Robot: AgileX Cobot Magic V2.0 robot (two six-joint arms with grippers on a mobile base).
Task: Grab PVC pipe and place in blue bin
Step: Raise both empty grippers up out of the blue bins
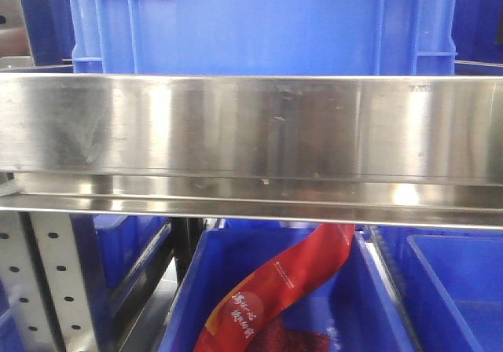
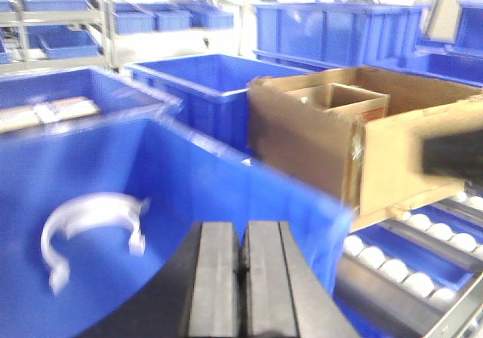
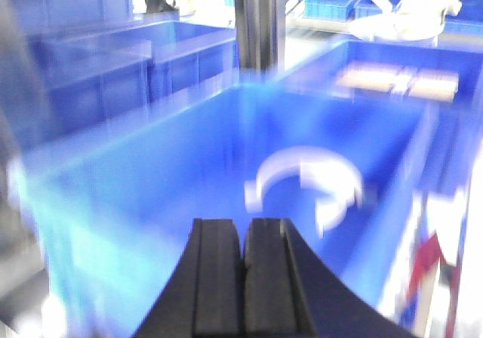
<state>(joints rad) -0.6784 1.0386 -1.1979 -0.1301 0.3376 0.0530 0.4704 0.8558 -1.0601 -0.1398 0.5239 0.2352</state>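
Left wrist view: the left claw shows its two black pads pressed together, nothing between them, hovering above the near edge of a large blue plastic bin. On that bin's floor, ahead and to the left of the claw and well apart from it, lies a white curved plastic piece, blurred, so I cannot tell whether it is the round-bodied PVC pipe or a flat strip. Beyond the bin's far wall stands an open brown cardboard box on a roller track with white rollers. In the right wrist view, the right claw is likewise pressed together and empty; the white curved piece lies ahead and slightly right of it on the bin floor, not touching. The front view shows a steel shelf rail and a red printed packet in a lower blue bin.
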